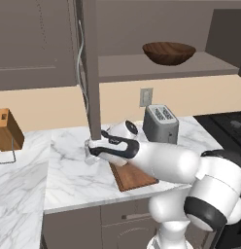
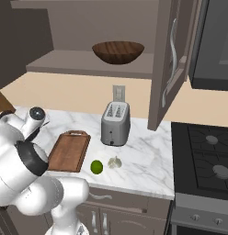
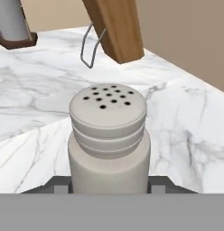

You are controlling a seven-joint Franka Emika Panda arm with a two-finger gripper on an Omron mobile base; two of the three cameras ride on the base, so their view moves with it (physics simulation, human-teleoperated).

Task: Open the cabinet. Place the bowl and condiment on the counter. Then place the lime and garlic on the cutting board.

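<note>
The condiment (image 3: pixel 108 135), a pale grey shaker with a perforated top, stands upright between the fingers of my gripper (image 3: pixel 109 187), which is shut on it. Its base is hidden, so I cannot tell if it rests on the counter (image 1: pixel 69 175). My gripper (image 1: pixel 92 150) is low over the marble, just left of the cutting board (image 1: pixel 134 177). The cabinet door (image 2: pixel 173 59) hangs open. On the cabinet shelf sits the dark wooden bowl (image 1: pixel 169 52). The lime (image 2: pixel 96 167) and garlic (image 2: pixel 115 162) lie side by side on the counter right of the cutting board (image 2: pixel 70 150).
A silver toaster (image 2: pixel 115 123) stands behind the board near the wall. The light wooden knife block (image 1: pixel 7 130) is at the far left, and a black stove (image 2: pixel 203 156) borders the counter on the right. The open door's edge (image 1: pixel 91 68) hangs above my hand.
</note>
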